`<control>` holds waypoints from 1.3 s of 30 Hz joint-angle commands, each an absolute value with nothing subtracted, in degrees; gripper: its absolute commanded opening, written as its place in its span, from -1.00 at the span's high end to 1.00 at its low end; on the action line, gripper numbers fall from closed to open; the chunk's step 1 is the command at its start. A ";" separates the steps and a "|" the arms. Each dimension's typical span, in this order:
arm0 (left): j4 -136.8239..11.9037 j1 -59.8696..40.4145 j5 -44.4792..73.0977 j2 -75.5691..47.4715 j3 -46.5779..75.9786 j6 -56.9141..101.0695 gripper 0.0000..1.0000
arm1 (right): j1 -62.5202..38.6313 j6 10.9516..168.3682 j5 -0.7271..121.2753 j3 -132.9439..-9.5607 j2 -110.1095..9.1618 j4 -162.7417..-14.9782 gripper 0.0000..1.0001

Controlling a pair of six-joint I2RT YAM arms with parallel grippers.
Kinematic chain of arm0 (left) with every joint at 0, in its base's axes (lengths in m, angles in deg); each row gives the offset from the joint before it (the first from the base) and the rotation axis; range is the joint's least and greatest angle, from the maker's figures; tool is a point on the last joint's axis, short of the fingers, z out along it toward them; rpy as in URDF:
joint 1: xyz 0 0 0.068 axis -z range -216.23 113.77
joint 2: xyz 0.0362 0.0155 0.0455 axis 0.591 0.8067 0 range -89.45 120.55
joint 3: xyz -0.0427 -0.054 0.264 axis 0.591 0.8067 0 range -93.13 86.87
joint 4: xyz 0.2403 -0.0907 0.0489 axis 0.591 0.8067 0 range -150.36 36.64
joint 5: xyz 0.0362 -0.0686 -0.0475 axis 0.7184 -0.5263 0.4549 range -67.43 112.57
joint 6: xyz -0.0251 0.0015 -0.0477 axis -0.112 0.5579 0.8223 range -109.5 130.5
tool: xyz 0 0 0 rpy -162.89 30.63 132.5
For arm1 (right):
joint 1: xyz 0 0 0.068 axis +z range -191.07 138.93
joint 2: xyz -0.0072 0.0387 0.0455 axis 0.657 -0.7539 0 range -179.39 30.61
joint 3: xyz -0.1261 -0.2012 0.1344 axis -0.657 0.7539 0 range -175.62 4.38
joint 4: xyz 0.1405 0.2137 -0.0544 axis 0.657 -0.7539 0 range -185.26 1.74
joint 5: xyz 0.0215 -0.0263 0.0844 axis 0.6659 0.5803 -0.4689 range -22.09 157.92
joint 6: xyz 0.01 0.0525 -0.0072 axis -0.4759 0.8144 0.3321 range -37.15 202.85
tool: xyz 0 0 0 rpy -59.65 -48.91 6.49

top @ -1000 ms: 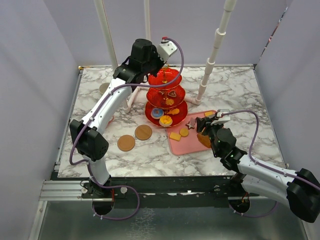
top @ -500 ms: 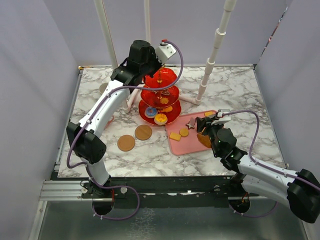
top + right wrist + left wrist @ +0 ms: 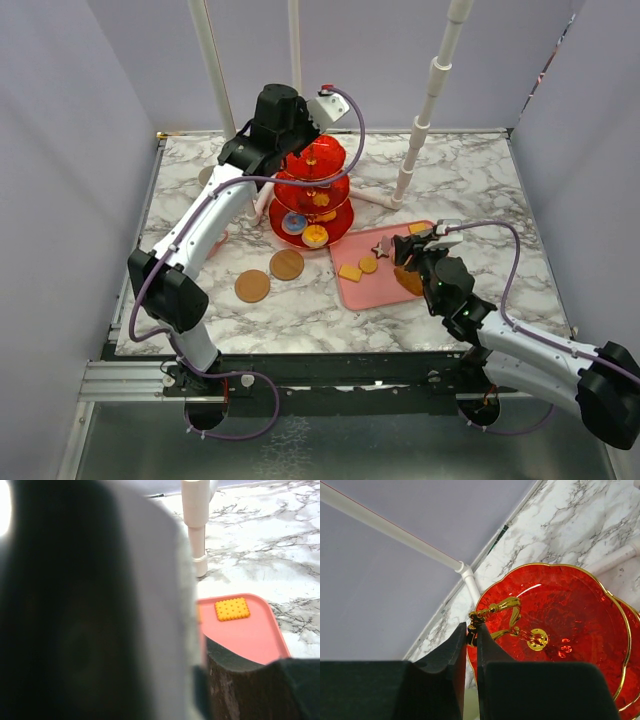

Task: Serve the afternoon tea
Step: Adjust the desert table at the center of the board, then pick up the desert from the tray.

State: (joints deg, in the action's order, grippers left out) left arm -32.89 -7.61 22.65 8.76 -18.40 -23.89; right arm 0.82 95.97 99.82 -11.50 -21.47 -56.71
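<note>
Two round brown coasters (image 3: 252,287) (image 3: 287,264): flat on the marble table (image 3: 480,190), side by side, nearer the arm bases than the left gripper and below it. Left gripper (image 3: 471,630): reached over the back of the table, its two black fingers (image 3: 454,652) pressed together on the gold handle (image 3: 500,611) at the top of the red stand (image 3: 310,190). Red stand: three tiers with gold rims, hanging directly under the left gripper; the top tier (image 3: 565,615) looks bare, and small cookies, one blue (image 3: 293,222) and one yellow (image 3: 315,235), lie on the lowest tier; whether its foot touches the table cannot be told. Pink tray (image 3: 385,290): on the table between the stand and the right gripper, holding a square cookie (image 3: 350,272), a round cookie (image 3: 368,264) and a star cookie (image 3: 381,247) just left of the right gripper. Right gripper (image 3: 403,250): low over the tray's right half; its wrist view is filled by blurred dark fingers, which are half open. Beyond it in that view: another square cookie (image 3: 232,608) on the tray, and a white post (image 3: 196,525) on the table behind.
</note>
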 commanded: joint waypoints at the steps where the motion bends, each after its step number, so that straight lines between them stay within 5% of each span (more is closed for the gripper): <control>1: -38.79 -7.66 25.46 4.46 -17.38 -27.18 0.89 | 0.68 96.95 101.55 -11.62 -19.79 -58.21 -0.05; 7: -38.83 -7.66 24.60 3.27 -14.59 -25.89 0.74 | 0.68 97.32 102.16 -11.56 -18.65 -60.40 -0.05; 11: -38.30 -7.57 24.74 1.64 -13.03 -22.60 -0.17 | 0.68 98.69 103.28 -12.04 -17.18 -64.84 -0.06; 17: -32.68 -7.57 23.37 -0.88 -14.34 -16.95 -0.92 | 0.68 102.83 104.52 -13.85 -14.17 -74.93 -0.05; 39: -22.90 -7.57 17.56 -10.20 -9.22 -7.07 -0.98 | 0.68 112.35 111.59 -26.24 -16.39 -103.30 -0.07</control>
State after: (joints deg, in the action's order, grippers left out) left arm -24.98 -7.61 20.44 -8.27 -9.57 -9.66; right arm 0.82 109.02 107.14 -24.90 -15.24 -99.07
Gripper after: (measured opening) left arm 0.990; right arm 0.539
